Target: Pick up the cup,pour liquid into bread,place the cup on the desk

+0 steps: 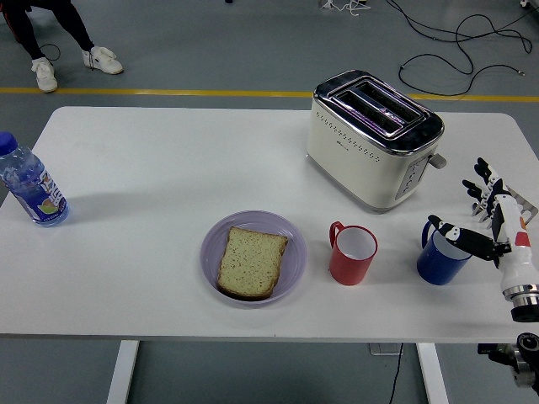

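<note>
A blue cup (440, 261) stands upright at the right of the white table (152, 151), its handle to the far left. My right hand (476, 215) is at the cup's right side. Its thumb lies over the cup's far rim and its fingers (482, 187) are spread, raised behind the cup and holding nothing. A red cup (351, 255) stands upright left of the blue one. A slice of bread (250, 261) lies on a purple plate (292, 244) left of the red cup. My left hand is out of view.
A cream toaster (370, 139) stands behind the cups. A metal toast rack (527, 207) is partly hidden behind my right hand at the table's right edge. A water bottle (29, 185) stands at the far left. A person's legs (50, 42) show at the top left.
</note>
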Robot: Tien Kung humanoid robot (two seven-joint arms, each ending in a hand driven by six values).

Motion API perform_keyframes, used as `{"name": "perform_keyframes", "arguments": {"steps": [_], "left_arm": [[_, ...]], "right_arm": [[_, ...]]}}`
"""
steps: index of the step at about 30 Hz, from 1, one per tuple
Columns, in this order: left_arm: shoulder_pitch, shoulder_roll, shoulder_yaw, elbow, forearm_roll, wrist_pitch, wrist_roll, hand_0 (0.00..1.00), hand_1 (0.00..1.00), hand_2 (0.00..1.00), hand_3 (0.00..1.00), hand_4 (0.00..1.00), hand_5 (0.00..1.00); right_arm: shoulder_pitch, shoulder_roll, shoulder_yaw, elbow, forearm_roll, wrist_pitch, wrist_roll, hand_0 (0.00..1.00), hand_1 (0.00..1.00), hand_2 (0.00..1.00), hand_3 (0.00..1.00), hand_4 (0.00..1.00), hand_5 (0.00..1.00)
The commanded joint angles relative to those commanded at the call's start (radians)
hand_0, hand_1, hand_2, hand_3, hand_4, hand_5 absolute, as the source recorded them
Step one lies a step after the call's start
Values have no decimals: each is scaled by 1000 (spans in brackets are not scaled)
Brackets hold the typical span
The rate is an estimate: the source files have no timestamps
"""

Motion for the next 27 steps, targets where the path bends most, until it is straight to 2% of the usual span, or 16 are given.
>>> {"name": "perform_keyframes", "arguments": {"steps": [1,6,7,12,13,16,19,22,24,27], "left_arm": [[0,0,-1,0,1,0,0,655,695,717,608,340,937],[-2,0,-17,0,22,-2,4,655,695,717,608,340,937],[-2,0,-18,0,22,-2,4,655,695,716,609,341,939],[-3,1,-12,0,17,-2,3,655,695,716,609,341,939],[-3,1,-14,0,18,-2,3,655,695,717,609,341,938],[-3,1,-15,0,16,-2,3,655,695,717,609,341,938],[-2,1,-16,0,18,-2,3,656,695,717,608,341,938],[-2,0,-18,0,23,-2,4,656,695,717,608,341,938],[-1,0,-17,0,21,-2,4,656,695,717,608,341,938],[-1,1,-16,0,19,-2,3,655,695,717,608,341,939]], "right_arm": [[-2,-1,14,19,29,-1,0,846,811,930,932,910,72],[-6,0,71,78,204,25,-14,846,811,930,932,910,72],[-6,2,82,86,250,30,-15,726,677,742,710,753,154],[-4,12,143,106,456,45,-35,726,677,742,710,753,154],[-3,14,158,100,501,58,-46,675,630,670,614,705,155],[-2,18,196,86,624,92,-100,675,630,670,614,705,155],[-2,16,241,51,746,192,-205,664,615,655,609,683,184],[-1,10,269,16,793,289,-304,664,615,655,609,683,184],[1,11,284,0,808,319,-327,664,615,655,609,683,184],[6,8,295,-25,842,339,-336,655,609,652,607,667,196]]}}
